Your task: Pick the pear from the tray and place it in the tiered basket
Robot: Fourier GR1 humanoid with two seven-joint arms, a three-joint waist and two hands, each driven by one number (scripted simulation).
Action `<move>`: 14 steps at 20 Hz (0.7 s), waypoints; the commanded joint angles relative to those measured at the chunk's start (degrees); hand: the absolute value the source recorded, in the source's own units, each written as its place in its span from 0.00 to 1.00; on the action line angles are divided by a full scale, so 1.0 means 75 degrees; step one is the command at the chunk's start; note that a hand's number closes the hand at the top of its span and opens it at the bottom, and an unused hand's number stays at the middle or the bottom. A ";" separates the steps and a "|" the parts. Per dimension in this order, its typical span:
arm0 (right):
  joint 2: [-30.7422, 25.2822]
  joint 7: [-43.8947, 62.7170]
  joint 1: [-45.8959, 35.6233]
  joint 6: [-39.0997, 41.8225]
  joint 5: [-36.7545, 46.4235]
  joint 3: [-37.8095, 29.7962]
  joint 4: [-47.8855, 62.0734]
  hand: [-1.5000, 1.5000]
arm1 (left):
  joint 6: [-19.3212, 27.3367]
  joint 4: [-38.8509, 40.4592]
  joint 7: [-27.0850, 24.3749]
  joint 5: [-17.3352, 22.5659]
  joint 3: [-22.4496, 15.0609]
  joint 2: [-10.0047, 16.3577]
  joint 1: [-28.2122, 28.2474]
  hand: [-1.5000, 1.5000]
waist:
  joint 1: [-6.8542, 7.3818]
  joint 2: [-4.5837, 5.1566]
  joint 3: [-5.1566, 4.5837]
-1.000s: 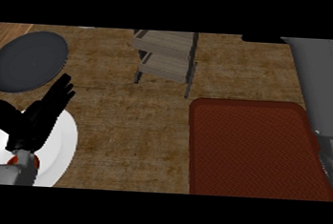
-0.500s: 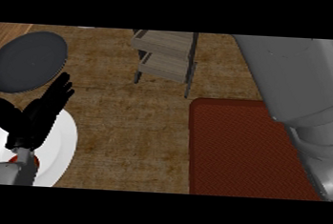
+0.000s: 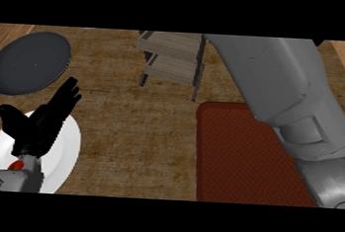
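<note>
Fingers (image 3: 65, 95) of the left robot hand (image 3: 36, 128) stand straight and released, holding nothing, as it rests over a white plate (image 3: 69, 149) at the left of the bench (image 3: 138, 136). The right robot hand is out of view past the top edge, so its state cannot be told; only its grey forearm (image 3: 279, 89) shows, slanting from the lower right across the red tray (image 3: 235, 161) to a spot beside the tiered basket (image 3: 171, 56). No pear shows on the bare part of the tray or in the basket; it is hidden. The step in hand looks like the carry toward the basket, and the next move calls for lining up over a tier before letting go. A second ago the forearm sat at the right edge; now it fills the upper right, while the left robot hand has not moved.
</note>
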 commanded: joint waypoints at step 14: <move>0.0223 -0.1560 -0.0824 -0.2209 -0.0185 -0.1297 0.2108 0.00 | -0.0129 -0.0206 -0.0169 -0.0165 -0.0013 -0.0111 0.0241 0.50 | 0.0150 0.0040 -0.0001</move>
